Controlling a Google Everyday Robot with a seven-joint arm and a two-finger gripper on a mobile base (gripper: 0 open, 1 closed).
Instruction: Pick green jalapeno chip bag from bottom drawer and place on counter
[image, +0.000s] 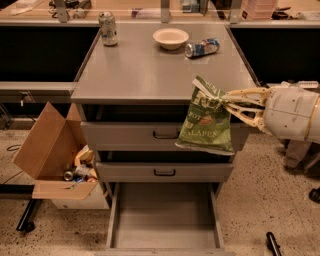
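My gripper (225, 105) comes in from the right and is shut on the top edge of the green jalapeno chip bag (207, 125). The bag hangs in the air at the front right corner of the counter (145, 70), its lower part in front of the upper drawer. The bottom drawer (162, 220) is pulled open below, and its grey floor shows nothing in it. The white arm body (292, 114) fills the right edge of the view.
On the counter stand a can (108, 29) at the back left, a pale bowl (171, 38) and a blue-and-white can (202, 47) lying on its side. An open cardboard box (52, 155) with rubbish sits on the floor at left. Two upper drawers (165, 135) are shut.
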